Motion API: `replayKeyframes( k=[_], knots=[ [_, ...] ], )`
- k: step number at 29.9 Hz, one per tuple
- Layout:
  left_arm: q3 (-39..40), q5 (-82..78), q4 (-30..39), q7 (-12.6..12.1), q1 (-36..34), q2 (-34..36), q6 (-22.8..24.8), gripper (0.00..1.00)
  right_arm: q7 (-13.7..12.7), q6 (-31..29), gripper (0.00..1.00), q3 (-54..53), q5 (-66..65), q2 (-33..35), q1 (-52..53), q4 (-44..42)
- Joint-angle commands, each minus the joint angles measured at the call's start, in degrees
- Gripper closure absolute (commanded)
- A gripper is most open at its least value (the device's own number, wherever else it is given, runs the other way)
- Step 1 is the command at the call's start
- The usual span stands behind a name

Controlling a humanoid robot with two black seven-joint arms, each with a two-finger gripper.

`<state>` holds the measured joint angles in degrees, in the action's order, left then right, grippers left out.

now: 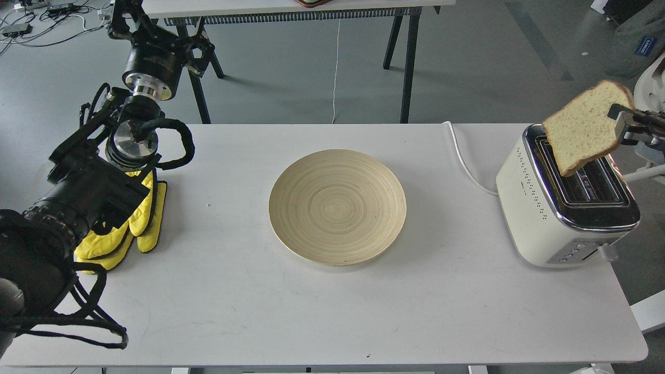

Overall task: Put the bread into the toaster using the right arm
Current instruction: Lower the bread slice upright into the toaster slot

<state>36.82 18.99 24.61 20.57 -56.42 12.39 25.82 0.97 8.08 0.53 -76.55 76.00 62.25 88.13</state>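
The tan, brown-crusted bread point(584, 127) is hanging tilted over the cream toaster point(563, 208), its lower corner still above a slot.

Grey floor point(467, 62), 2nd table point(291, 6) behind

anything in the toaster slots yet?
Not yet. The right hand holds the bread tilted above the toaster, lower corner at the left slot. The right slot looks empty; the bread hides the left slot's far end.

Bright, even overhead light across the white worktop point(322, 311), everything sharp. Soft shadows only: one under the plate point(337, 206), another beside the toaster point(563, 208), whose chrome top catches mild glare.
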Motion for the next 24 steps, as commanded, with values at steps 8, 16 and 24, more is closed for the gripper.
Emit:
replayKeyframes(
  k=[8,16,24],
  knots=[
    [0.0,0.0,0.0,0.0,0.0,0.0,-0.16,0.0,0.0,-0.08,0.99,0.0,-0.7,0.99,-3.54,-0.15],
    [0.09,0.0,0.0,0.0,0.0,0.0,-0.33,0.0,-0.18,-0.08,0.98,0.0,-0.79,-0.06,-4.85,-0.41],
    [0.09,0.0,0.0,0.0,0.0,-0.09,-0.42,0.0,-0.09,-0.08,0.83,0.0,-0.79,-1.55,-5.65,-0.41]
  ],
)
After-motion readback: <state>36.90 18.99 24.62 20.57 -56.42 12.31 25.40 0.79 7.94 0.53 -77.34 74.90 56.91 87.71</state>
